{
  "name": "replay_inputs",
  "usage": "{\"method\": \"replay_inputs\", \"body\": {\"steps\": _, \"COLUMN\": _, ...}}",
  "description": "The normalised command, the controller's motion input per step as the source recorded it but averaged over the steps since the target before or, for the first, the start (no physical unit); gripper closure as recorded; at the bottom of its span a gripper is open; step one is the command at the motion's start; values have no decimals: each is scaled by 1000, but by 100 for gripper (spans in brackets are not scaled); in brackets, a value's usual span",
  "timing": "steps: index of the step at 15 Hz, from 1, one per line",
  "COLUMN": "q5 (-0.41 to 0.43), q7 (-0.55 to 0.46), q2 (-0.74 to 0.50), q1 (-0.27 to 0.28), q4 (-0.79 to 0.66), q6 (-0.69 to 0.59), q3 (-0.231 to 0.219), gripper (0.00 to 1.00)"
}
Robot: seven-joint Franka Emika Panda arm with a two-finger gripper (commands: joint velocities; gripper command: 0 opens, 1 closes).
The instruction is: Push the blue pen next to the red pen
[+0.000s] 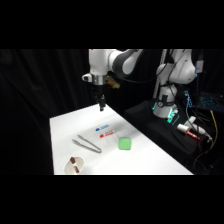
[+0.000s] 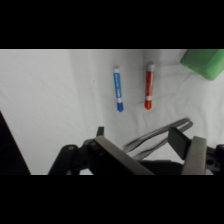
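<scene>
Blue pen [image 2: 117, 90] lies flat on the desk [image 1: 150, 160], parallel to the red pen [image 2: 149, 85] with a gap between. Looks light, stiff, probably rolls easily, so I'd nudge it broadside at mid-barrel. End effector [image 1: 101, 106] hovers above, fingers apart, holding nothing.

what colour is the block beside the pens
Green; the block shows best in the side view, right of the red pen.

Items counted on the table [image 1: 150, 160]: two pens, namely one blue pen [image 1: 102, 129] and one red pen [image 1: 107, 134]; one pair of metal tongs [image 1: 87, 144]; one green block [image 1: 124, 143]; one small bowl [image 1: 74, 166] holding two brownish pieces. All lie below and forward of the single pincer [image 1: 101, 106].
</scene>
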Motion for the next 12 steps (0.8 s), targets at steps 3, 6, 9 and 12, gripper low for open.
{"method": "replay_inputs", "body": {"steps": 3, "q5": -372, "q7": -58, "q2": 212, "q1": -84, "q4": 187, "q6": 170, "q3": -101, "gripper": 0}}
{"method": "replay_inputs", "body": {"steps": 6, "q5": -272, "q7": -40, "q2": 272, "q1": -41, "q4": 170, "q6": 173, "q3": -73, "gripper": 0}}
{"method": "replay_inputs", "body": {"steps": 9, "q5": -96, "q7": -57, "q2": 314, "q1": -14, "q4": 169, "q6": 191, "q3": -42, "gripper": 0}}
{"method": "replay_inputs", "body": {"steps": 12, "q5": -40, "q7": -75, "q2": 319, "q1": 1, "q4": 168, "q6": 197, "q3": -45, "gripper": 0}}
